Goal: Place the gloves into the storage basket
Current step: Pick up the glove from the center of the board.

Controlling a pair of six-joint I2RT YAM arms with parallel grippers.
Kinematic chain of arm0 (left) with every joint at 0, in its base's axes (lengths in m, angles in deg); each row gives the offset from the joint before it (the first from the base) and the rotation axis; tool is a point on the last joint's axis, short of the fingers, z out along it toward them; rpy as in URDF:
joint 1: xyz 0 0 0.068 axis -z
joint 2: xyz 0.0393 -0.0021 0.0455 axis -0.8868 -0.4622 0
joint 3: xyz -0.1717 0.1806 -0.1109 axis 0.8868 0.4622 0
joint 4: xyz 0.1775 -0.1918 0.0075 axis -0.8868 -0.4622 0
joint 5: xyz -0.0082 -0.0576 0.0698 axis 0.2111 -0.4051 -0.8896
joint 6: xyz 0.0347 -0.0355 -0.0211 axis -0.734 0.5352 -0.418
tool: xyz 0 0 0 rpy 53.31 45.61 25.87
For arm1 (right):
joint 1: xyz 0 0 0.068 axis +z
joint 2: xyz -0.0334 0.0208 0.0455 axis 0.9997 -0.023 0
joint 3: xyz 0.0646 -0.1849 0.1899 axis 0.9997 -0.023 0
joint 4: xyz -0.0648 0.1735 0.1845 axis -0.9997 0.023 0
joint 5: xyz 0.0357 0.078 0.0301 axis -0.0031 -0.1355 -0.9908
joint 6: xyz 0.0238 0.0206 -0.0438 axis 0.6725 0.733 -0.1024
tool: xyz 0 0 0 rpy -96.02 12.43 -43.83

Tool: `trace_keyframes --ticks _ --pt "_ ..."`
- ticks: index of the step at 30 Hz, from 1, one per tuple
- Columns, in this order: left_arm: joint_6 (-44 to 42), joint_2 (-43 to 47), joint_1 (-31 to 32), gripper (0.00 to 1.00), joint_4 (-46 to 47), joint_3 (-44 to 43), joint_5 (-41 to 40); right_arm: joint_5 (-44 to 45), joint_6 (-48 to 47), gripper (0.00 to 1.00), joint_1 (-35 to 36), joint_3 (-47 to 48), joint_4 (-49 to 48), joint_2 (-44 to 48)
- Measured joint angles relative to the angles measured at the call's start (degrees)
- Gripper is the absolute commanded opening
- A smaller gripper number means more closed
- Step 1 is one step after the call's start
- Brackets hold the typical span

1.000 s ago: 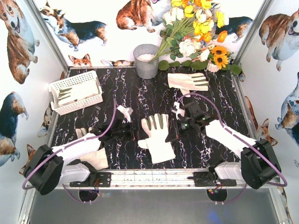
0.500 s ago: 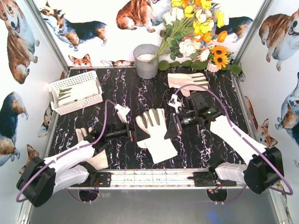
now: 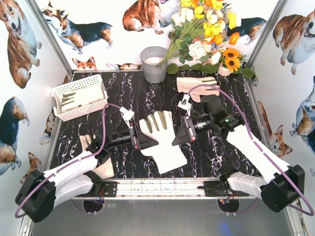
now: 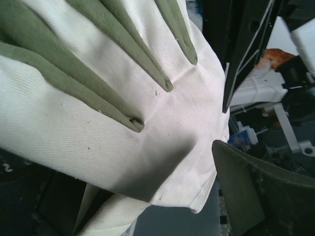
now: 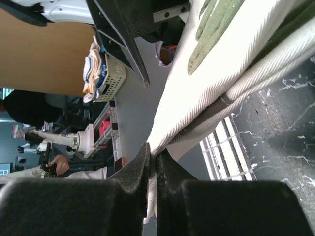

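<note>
A cream glove [image 3: 160,140] with grey-green finger patches hangs above the middle of the table. My right gripper [image 3: 181,137] is shut on its right edge; in the right wrist view the jaws [image 5: 156,158] pinch the fabric hem. My left gripper [image 3: 139,139] stands open at the glove's left edge. In the left wrist view the glove [image 4: 98,123] fills the frame, with one dark fingertip [image 4: 246,196] beside it. The white storage basket [image 3: 96,104] sits at the back left with gloves [image 3: 74,99] inside. One more glove [image 3: 199,87] lies at the back right and another [image 3: 101,168] under my left arm.
A grey metal bucket [image 3: 154,64] stands at the back centre, with a bunch of artificial flowers [image 3: 206,34] to its right. Walls with dog prints close in the table on three sides. A metal rail [image 3: 162,186] runs along the near edge.
The left gripper has opened fully and slid right up to the glove's left edge. The right arm has lifted the glove off the table.
</note>
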Motion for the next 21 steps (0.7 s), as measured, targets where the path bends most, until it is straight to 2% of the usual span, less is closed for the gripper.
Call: trace_keyframes --ticks 5,11,21 --pt "2.64 1.05 0.0 1.0 4.13 0.0 3.78 -3.32 3.91 0.0 0.02 -0.04 -5.27 1.86" --pt "4.04 1.73 0.0 1.0 6.23 0.74 4.13 -6.6 10.49 0.0 0.0 -0.5 -13.9 3.32" --pt "5.77 -0.92 0.0 1.0 8.72 0.85 5.6 -9.6 13.42 0.0 0.0 -0.5 -17.94 4.74"
